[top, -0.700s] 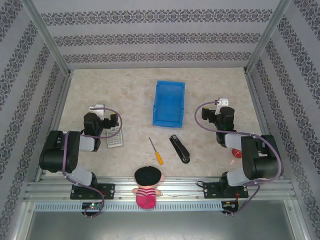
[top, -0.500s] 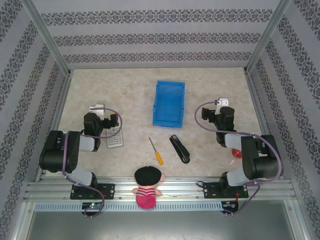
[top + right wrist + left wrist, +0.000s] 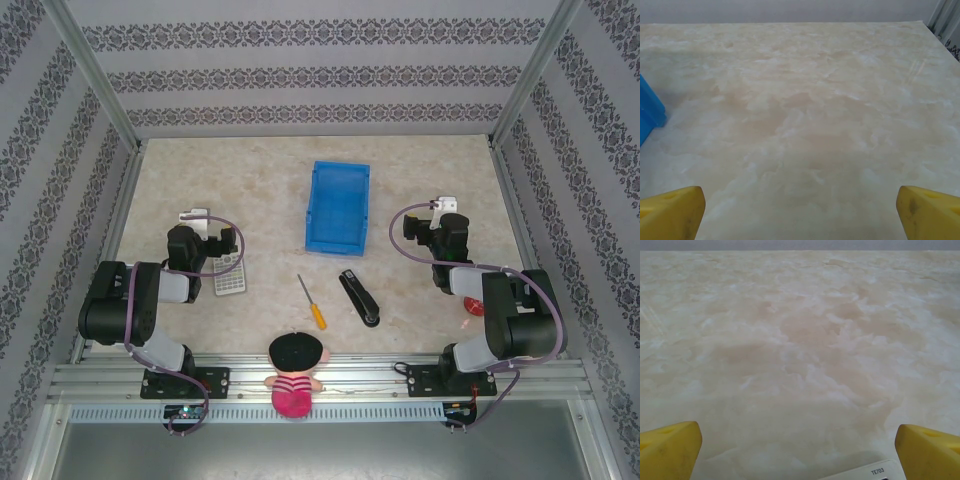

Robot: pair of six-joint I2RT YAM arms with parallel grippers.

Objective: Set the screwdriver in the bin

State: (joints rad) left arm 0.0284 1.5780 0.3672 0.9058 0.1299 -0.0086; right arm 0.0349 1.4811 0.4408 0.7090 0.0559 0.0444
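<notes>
Left claw (image 3: 799, 452) spread wide over the marbled table (image 3: 800, 340).

Bright, even light; soft shadows, sharp focus.

Blue bin (image 3: 338, 205) (orange-handled screwdriver (image 3: 311, 303))

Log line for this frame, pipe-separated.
screwdriver: on table, outside bin | left gripper: open, empty | right gripper: open, empty | grasp: not yet begun
</notes>
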